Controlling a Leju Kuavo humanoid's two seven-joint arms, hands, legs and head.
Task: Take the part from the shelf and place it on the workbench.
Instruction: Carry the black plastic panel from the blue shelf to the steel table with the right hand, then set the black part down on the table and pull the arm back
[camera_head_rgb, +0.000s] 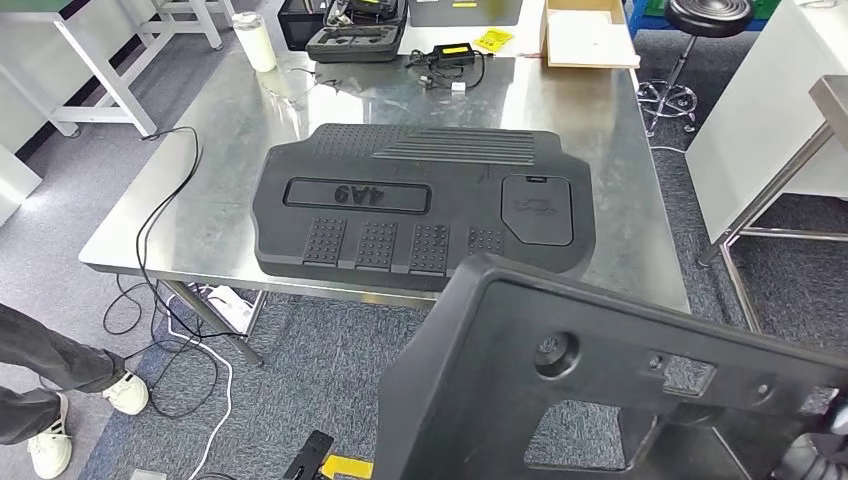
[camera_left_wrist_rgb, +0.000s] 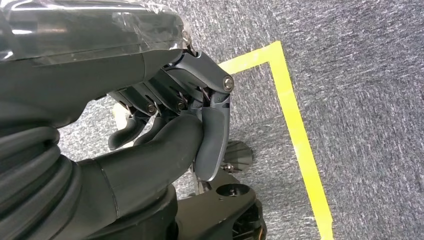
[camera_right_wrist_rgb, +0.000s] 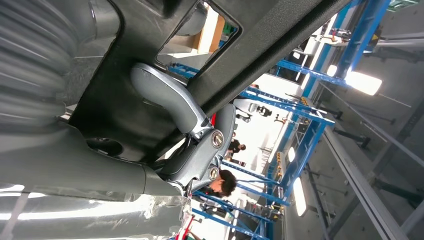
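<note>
Your head view looks forward and down on the table (camera_head_rgb: 620, 200) from high up. The left wrist view sits close behind the left hand (camera_left_wrist_rgb: 190, 125), facing the floor (camera_left_wrist_rgb: 360, 100). The right wrist view sits tight behind the right hand (camera_right_wrist_rgb: 185, 125), facing upward toward blue racking (camera_right_wrist_rgb: 310, 125).

A black cover (camera_head_rgb: 425, 200) fills the middle of the bench (camera_head_rgb: 200, 210), leaving bare steel left and right of it. The far edge is crowded: bottle (camera_head_rgb: 254, 40), case (camera_head_rgb: 355, 35), cables (camera_head_rgb: 450, 65), probably a box (camera_head_rgb: 590, 35).
</note>
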